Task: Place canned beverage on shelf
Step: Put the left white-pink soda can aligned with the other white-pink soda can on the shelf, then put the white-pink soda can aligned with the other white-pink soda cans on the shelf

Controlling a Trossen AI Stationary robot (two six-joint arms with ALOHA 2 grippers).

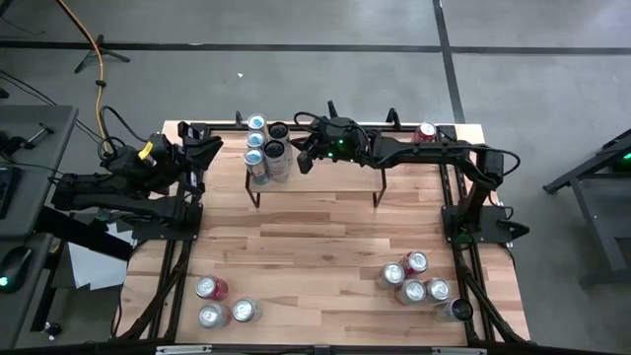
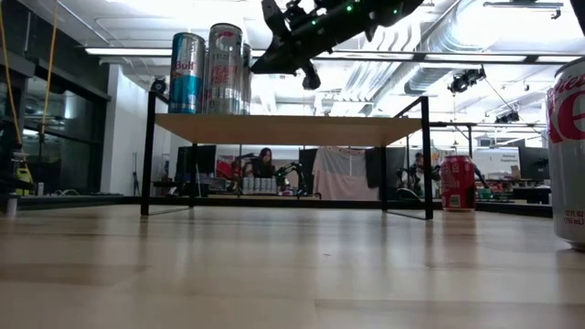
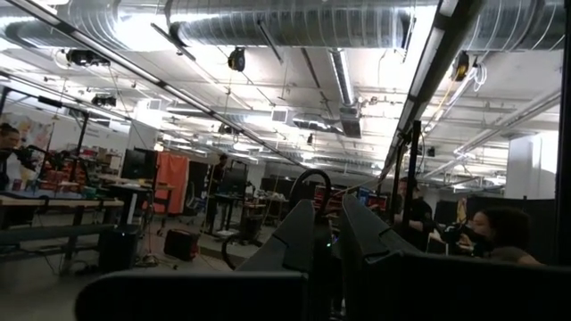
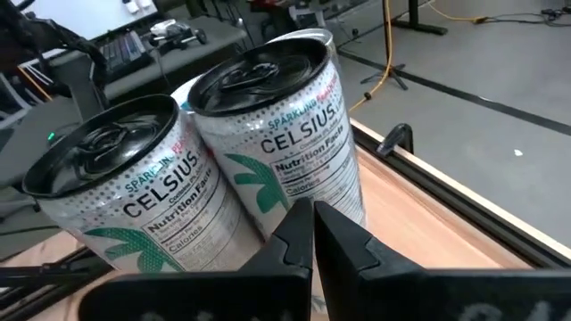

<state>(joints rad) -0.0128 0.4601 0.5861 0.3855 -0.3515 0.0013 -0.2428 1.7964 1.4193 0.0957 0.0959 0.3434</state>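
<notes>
The shelf (image 1: 325,182) stands at the table's far side on thin black legs. Several cans stand upright in a cluster on its left end: blue ones (image 1: 255,141) and two white Celsius cans (image 4: 277,143) (image 4: 125,196). My right gripper (image 1: 303,163) is shut and hovers above the shelf top just right of the Celsius cans; in the low view the gripper (image 2: 311,80) is clear of the plank (image 2: 288,130) and holds nothing. My left gripper (image 1: 215,148) waits shut at the table's far left, pointing up into the room (image 3: 326,223).
A red can (image 1: 426,131) stands on the table at the far right, beyond the shelf. Several cans (image 1: 419,281) are grouped near the front right, and three (image 1: 222,301) near the front left. The shelf's middle and right part is bare.
</notes>
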